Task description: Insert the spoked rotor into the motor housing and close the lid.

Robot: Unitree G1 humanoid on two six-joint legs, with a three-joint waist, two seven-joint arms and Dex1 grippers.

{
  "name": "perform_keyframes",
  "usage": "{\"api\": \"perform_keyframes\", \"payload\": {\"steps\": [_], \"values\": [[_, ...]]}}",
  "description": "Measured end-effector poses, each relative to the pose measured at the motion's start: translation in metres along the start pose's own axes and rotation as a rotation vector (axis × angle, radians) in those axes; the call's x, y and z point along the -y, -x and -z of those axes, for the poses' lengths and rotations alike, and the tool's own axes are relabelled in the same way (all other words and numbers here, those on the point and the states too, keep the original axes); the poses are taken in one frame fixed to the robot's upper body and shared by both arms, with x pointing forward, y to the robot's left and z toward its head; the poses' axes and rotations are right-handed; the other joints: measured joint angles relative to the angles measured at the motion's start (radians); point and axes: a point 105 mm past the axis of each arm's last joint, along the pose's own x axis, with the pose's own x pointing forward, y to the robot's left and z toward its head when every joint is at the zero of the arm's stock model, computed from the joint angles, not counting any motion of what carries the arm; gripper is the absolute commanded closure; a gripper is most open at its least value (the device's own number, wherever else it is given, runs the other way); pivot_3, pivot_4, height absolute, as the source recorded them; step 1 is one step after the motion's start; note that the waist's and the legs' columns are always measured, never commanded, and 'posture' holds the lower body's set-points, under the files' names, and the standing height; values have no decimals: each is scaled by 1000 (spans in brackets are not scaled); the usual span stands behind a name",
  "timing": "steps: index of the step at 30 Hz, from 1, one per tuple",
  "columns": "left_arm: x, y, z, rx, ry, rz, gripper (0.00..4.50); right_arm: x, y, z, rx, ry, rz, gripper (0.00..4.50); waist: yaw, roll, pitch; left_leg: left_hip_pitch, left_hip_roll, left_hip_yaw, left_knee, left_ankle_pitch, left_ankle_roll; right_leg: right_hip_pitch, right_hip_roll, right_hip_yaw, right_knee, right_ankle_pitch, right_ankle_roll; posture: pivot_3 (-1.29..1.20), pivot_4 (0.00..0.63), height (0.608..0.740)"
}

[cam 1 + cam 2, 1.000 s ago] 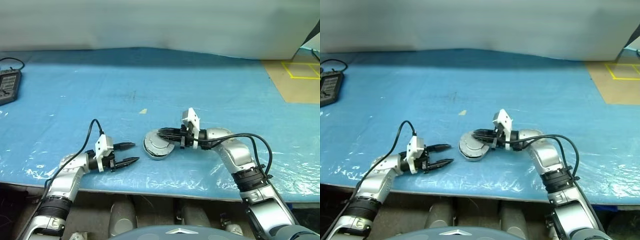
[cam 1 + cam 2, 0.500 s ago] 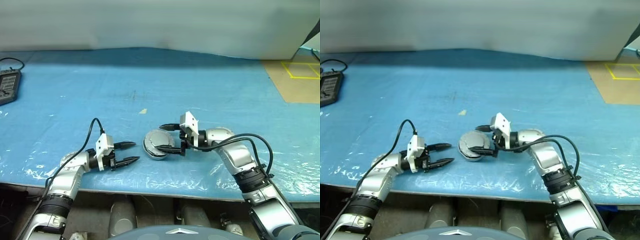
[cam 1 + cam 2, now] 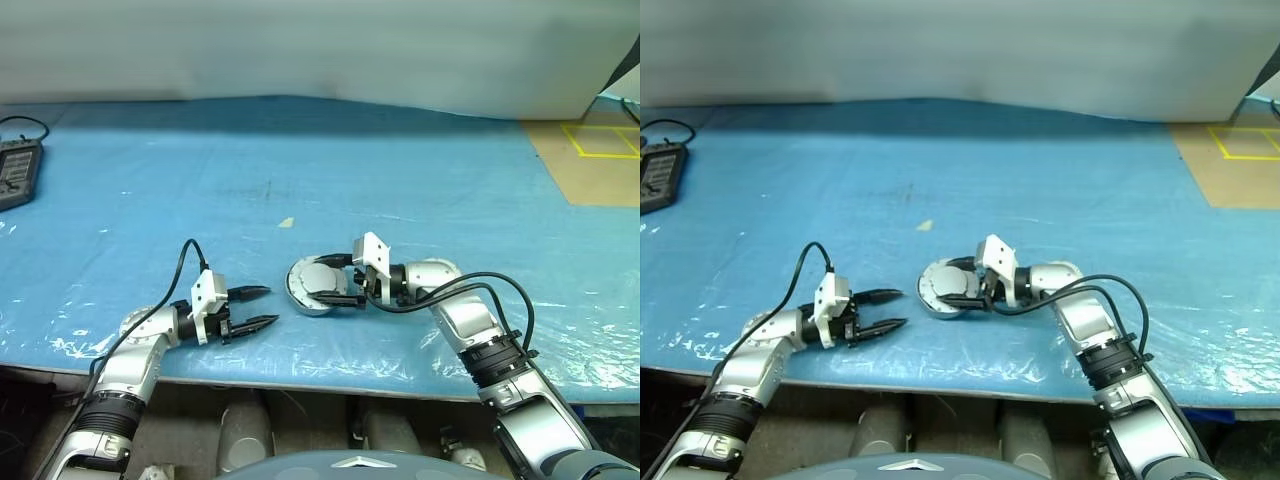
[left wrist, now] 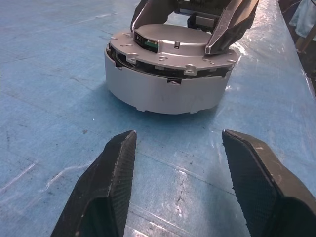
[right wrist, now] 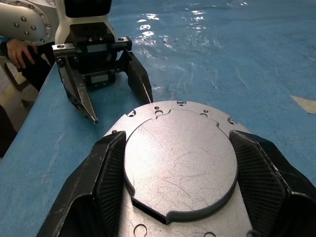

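Left gripper (image 3: 256,307) lay level, fingers apart, holding nothing. Right gripper (image 3: 335,280) pointed left, fingers spread wide.

**Right gripper spreading around the lid**

The right gripper (image 3: 335,280) is now straddling the lid (image 5: 177,163) on the motor housing (image 4: 165,91), its fingers (image 5: 111,170) standing at the raised disc's two sides, where a second ago they were bunched together over it.
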Motion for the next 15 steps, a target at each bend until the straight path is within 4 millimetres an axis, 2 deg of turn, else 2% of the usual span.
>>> {"api": "perform_keyframes", "payload": {"steps": [15], "values": [[-1,0,-1,0,-2,-12,1591,1,-2,-5,-10,-22,-10,1552,0,0,0,0,0,0,0,0,0,0,0,0,0,0,0,0,150,740]]}}
